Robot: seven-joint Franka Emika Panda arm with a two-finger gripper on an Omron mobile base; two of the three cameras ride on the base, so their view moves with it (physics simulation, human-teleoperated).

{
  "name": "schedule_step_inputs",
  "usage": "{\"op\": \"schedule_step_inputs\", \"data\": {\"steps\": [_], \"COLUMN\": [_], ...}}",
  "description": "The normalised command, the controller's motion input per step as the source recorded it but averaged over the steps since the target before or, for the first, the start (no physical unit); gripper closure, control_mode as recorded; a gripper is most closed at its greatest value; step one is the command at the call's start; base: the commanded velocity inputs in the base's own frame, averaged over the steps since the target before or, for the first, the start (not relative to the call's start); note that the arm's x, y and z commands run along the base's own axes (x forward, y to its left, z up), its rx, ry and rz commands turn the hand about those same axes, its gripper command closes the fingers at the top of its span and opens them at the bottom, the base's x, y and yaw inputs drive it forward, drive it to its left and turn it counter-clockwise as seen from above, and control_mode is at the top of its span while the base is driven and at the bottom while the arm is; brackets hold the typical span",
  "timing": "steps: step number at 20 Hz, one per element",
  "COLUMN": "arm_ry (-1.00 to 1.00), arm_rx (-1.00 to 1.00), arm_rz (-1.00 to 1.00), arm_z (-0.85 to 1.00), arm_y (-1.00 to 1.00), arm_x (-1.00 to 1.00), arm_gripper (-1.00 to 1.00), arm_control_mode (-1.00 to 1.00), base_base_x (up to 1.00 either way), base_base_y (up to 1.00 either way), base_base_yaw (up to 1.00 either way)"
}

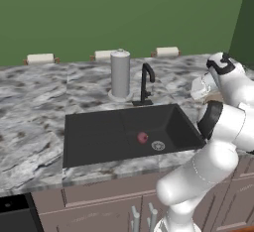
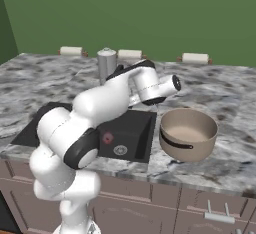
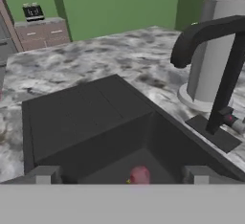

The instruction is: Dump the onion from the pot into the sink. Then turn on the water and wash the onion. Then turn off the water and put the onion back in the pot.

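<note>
The onion lies on the floor of the black sink, just left of the round drain. From the right base view the onion shows past my arm. The tan pot stands upright on the counter right of the sink, with nothing inside. My gripper hangs over the sink's right end and is open, its fingertips spread wide and holding nothing. Far below, the onion appears between them. No water runs from the black faucet.
A tall grey cylinder on a round base stands behind the sink, left of the faucet. Paper-towel rolls line the green back wall. Marbled counter spreads to the left of the sink.
</note>
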Motion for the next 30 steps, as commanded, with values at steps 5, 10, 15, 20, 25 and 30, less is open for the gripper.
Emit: {"op": "schedule_step_inputs", "data": {"steps": [5, 10, 15, 20, 25, 30], "arm_ry": [-0.07, -0.05, 0.00, 0.00, 0.00, 0.00], "arm_rx": [0.14, 0.08, 0.02, 0.05, 0.07, 0.09], "arm_rz": [0.01, 0.00, 0.00, 0.00, 0.00, -0.01], "arm_z": [-0.18, -0.03, -0.05, -0.27, -0.30, -0.12], "arm_y": [0.14, 0.16, 0.03, 0.19, 0.21, 0.10], "arm_x": [0.38, 0.45, 0.47, 0.28, 0.27, 0.32], "arm_gripper": [-1.00, -1.00, -1.00, -1.00, -1.00, -1.00], "arm_control_mode": [-1.00, -1.00, -1.00, -1.00, -1.00, -1.00], "base_base_x": [0.00, 0.00, 0.00, 0.00, 0.00, 0.00], "base_base_y": [0.00, 0.00, 0.00, 0.00, 0.00, 0.00], "base_base_yaw": [0.00, 0.00, 0.00, 0.00, 0.00, 0.00]}}
